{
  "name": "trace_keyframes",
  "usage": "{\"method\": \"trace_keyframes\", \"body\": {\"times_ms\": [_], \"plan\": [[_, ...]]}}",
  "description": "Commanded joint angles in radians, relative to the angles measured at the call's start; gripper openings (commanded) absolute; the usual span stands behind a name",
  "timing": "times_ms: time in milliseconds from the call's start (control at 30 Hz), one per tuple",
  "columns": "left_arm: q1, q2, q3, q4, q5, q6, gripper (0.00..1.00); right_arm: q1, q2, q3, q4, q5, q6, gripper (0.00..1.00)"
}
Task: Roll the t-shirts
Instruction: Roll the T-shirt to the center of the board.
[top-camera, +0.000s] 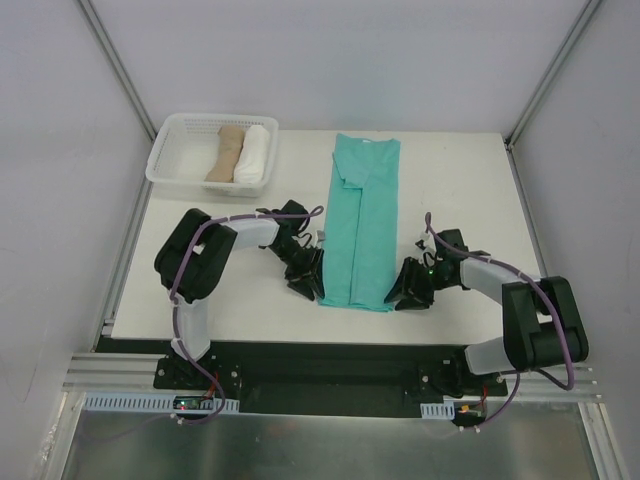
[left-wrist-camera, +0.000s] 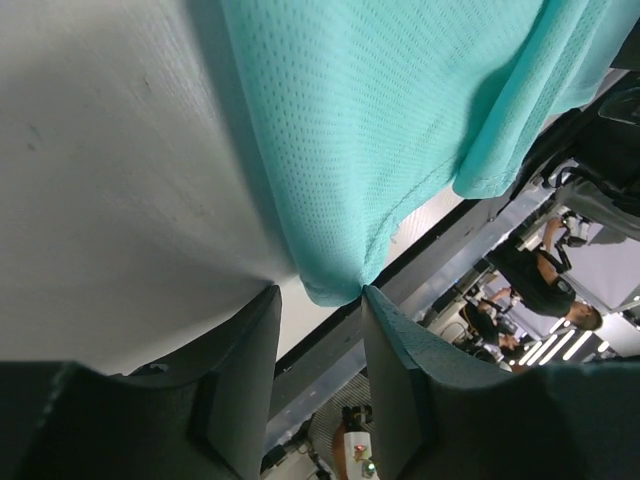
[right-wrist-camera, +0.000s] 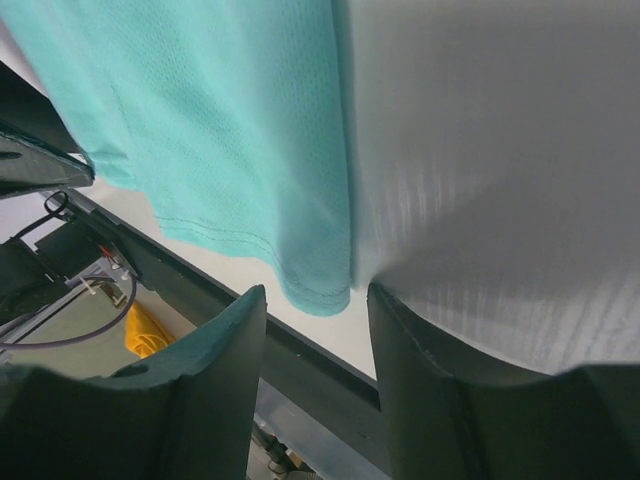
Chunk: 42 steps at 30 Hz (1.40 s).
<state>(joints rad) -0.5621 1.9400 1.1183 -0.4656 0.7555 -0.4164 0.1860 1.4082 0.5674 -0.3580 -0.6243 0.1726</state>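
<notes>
Since a roll has to start from one end, both claws sit low at the near hem of the t-shirt (top-camera: 362, 220), which lies folded into a long strip on the bench (top-camera: 470, 190), collar far. The left claw (left-wrist-camera: 320, 290) brackets the near left corner and the right claw (right-wrist-camera: 318, 290) the near right. Each is spread part way, pinching nothing yet. Far left, a basket (top-camera: 165, 165) holds a tan roll (top-camera: 226, 152) and a white roll (top-camera: 255, 152).

A robotics lab: white-panelled booth (top-camera: 400, 60), aluminium rail (top-camera: 110, 380), strip lights (left-wrist-camera: 545, 350) beyond.
</notes>
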Motion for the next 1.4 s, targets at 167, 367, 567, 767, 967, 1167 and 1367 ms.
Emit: {"method": "trace_keyframes", "body": {"times_ms": [167,367,567,767,967,1167,1367], "plan": [[-0.016,0.083,0.032,0.025,-0.019,-0.013,0.33,0.023,0.097,0.022,-0.019,0.046,0.004,0.39],[-0.018,0.085,0.034,0.03,0.004,-0.015,0.16,0.03,0.107,-0.004,0.008,0.02,0.01,0.22],[-0.018,0.04,0.026,0.035,0.034,-0.015,0.0,0.021,0.069,0.032,-0.051,0.003,-0.018,0.01],[-0.018,-0.007,0.049,0.042,0.061,-0.007,0.0,0.02,0.009,0.075,-0.079,-0.037,-0.025,0.01],[-0.015,-0.045,0.061,0.039,0.054,0.004,0.0,0.009,-0.005,0.13,-0.113,-0.037,-0.042,0.01],[-0.01,-0.058,0.074,0.021,0.031,0.004,0.0,-0.005,0.015,0.179,-0.137,-0.011,-0.064,0.01],[0.004,-0.056,0.113,-0.005,-0.001,0.021,0.0,-0.016,0.031,0.221,-0.142,0.018,-0.073,0.01]]}}
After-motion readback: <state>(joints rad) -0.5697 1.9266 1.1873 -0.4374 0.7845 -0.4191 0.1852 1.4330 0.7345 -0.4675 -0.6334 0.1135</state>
